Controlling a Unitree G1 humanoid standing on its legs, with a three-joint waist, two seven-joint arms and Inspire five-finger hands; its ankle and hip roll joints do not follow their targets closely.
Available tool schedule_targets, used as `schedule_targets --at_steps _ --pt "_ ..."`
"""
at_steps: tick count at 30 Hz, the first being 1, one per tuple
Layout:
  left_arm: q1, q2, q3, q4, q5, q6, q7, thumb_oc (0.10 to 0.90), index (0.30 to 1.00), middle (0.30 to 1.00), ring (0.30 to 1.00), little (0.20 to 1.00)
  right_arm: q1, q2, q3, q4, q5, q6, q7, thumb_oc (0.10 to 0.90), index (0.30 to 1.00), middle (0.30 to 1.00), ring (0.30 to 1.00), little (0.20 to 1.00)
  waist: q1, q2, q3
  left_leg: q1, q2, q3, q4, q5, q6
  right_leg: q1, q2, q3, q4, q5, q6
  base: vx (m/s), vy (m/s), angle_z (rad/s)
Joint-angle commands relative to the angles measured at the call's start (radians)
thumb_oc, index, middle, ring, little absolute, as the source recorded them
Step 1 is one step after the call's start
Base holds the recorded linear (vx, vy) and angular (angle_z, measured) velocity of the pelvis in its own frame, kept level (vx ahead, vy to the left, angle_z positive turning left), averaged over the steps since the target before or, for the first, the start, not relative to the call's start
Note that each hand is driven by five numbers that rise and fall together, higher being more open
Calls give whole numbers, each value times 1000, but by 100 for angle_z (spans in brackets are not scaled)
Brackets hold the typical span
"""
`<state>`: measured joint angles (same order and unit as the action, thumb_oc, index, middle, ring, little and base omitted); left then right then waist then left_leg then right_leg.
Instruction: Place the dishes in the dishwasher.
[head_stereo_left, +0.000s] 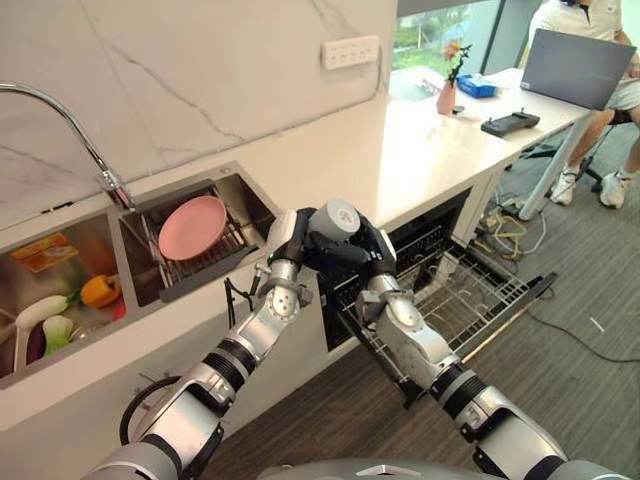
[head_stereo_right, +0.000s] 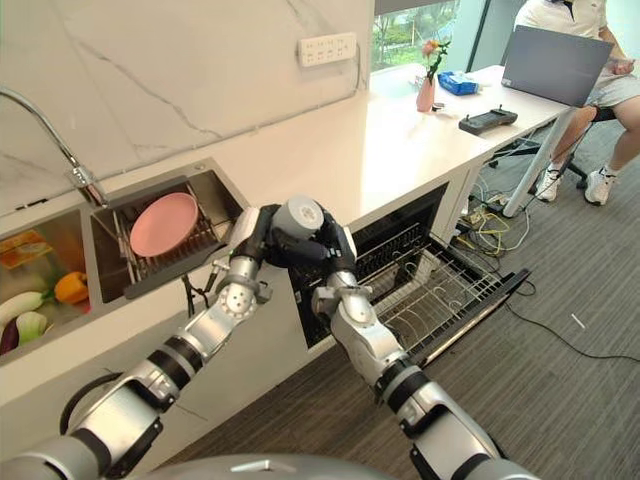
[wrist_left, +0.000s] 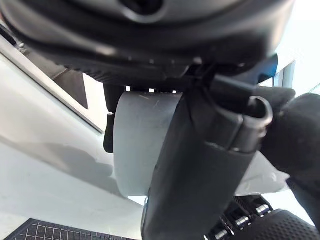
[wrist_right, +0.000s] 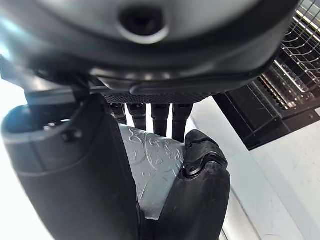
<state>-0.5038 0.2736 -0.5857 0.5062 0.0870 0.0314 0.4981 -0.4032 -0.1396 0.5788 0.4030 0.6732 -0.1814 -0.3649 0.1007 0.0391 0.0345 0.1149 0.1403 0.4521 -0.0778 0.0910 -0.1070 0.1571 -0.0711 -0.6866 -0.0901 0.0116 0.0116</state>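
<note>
At mid-frame both hands, left hand (head_stereo_left: 297, 236) and right hand (head_stereo_left: 368, 250), close their fingers around a grey cup (head_stereo_left: 335, 217) above the pulled-out dishwasher rack (head_stereo_left: 470, 290). The pale counter (head_stereo_left: 400, 150) runs to upper right; a pink plate (head_stereo_left: 192, 226) sits in the sink (head_stereo_left: 250, 205). The cup's underside is visible.

Plate (head_stereo_left: 192, 226) on rack in sink (head_stereo_left: 247, 196) left of counter (head_stereo_left: 400, 150), cup (head_stereo_left: 335, 218) between both hands above open dishwasher rack (head_stereo_left: 470, 290)

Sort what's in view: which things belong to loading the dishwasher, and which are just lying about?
Job:
- grey cup, held between left hand and right hand
- pink plate in the sink rack
- dishwasher rack, pulled out

Lying about:
- vegetables in the other basin
- vase
- laptop
- black controller
</note>
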Motion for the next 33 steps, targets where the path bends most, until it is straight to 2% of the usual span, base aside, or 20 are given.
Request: schedule_targets --at_steps 1,2,3,4,5,6,10,16,18,20,23,26,27,29,33 --pt "-294 -242 -261 14 74 -166 20 400 300 300 300 300 -302 273 10 -68 -52 -108 -15 400 300 300 300 300 13 3 -22 -8 45 47 1 39 -21 29 -80 13 17 -2 113 0 0 0" --pt "-295 -244 -262 16 73 -165 25 400 300 300 300 300 -305 273 4 -72 -62 -111 -27 400 300 300 300 300 12 4 -22 -8 45 47 1 40 -21 29 -81 12 18 -2 113 0 0 0" --pt "-302 -248 -266 22 77 -167 40 762 844 844 844 844 -315 267 -15 -83 -102 -120 -59 400 300 300 300 300 8 7 -24 -7 45 48 1 40 -21 29 -84 8 20 -1 115 0 0 0" --pt "-303 -250 -268 23 78 -168 43 800 900 900 900 900 -319 263 -25 -88 -123 -125 -75 400 300 300 300 300 6 8 -25 -6 45 48 1 40 -21 30 -85 8 20 -2 115 0 0 0" --pt "-304 -250 -269 24 79 -168 44 800 900 900 900 900 -319 263 -25 -89 -125 -124 -78 400 300 300 300 300 6 8 -24 -7 45 48 1 40 -21 30 -85 8 20 -2 115 0 0 0" --pt "-306 -250 -272 25 78 -174 45 800 900 900 900 900 -332 246 -55 -100 -190 -133 -115 400 300 300 300 300 0 13 -25 -7 44 46 1 40 -21 29 -86 8 19 -4 116 0 0 0" --pt "-308 -245 -278 19 93 -189 49 800 900 900 900 900 -347 206 -112 -130 -317 -148 -179 400 300 300 300 300 -7 19 -24 -5 43 43 0 40 -20 33 -89 4 18 -8 117 0 0 0" --pt "-290 -211 -279 -21 121 -201 41 800 900 900 900 900 -327 159 -198 -206 -361 -185 -246 400 300 300 300 300 -14 25 -25 2 39 39 0 36 -20 40 -89 5 16 -12 119 1 3 1" --pt "-264 -168 -256 -62 124 -196 41 800 900 900 900 900 -308 141 -268 -318 -337 -224 -285 400 300 300 300 300 -19 31 -25 6 38 41 0 34 -20 39 -90 7 15 -13 120 38 4 0" --pt "-254 -144 -248 -90 123 -196 31 800 900 900 900 900 -297 124 -293 -371 -368 -220 -299 400 300 300 300 300 -18 31 -26 7 38 40 0 34 -20 39 -90 7 15 -14 121 16 -2 0" --pt "-205 -75 -220 -199 131 -221 4 800 900 900 900 900 -289 68 -389 -481 -494 -217 -368 400 300 300 300 300 -11 37 -30 6 41 34 0 35 -22 42 -90 5 12 -17 123 24 -10 1" --pt "-179 -44 -210 -245 135 -230 -5 800 900 900 900 900 -289 49 -437 -518 -541 -219 -409 400 300 300 300 300 -5 38 -30 5 42 32 0 36 -24 43 -89 5 11 -19 123 0 0 0" --pt "-153 -18 -194 -275 131 -245 -13 800 900 900 900 900 -287 11 -486 -540 -588 -219 -435 400 300 300 300 300 -2 40 -29 2 42 27 0 37 -24 42 -86 4 11 -22 122 0 0 0" --pt "-124 7 -182 -309 125 -255 -26 800 900 900 900 900 -280 -18 -516 -553 -634 -211 -455 400 300 300 300 300 4 40 -28 0 42 23 0 38 -24 42 -83 3 11 -26 121 16 -13 8" --pt "-59 52 -149 -374 117 -273 -45 800 900 900 900 900 -240 -57 -564 -567 -666 -208 -467 400 300 300 300 300 10 43 -24 -3 43 17 0 39 -26 44 -78 -2 10 -31 119 -3 -12 9"
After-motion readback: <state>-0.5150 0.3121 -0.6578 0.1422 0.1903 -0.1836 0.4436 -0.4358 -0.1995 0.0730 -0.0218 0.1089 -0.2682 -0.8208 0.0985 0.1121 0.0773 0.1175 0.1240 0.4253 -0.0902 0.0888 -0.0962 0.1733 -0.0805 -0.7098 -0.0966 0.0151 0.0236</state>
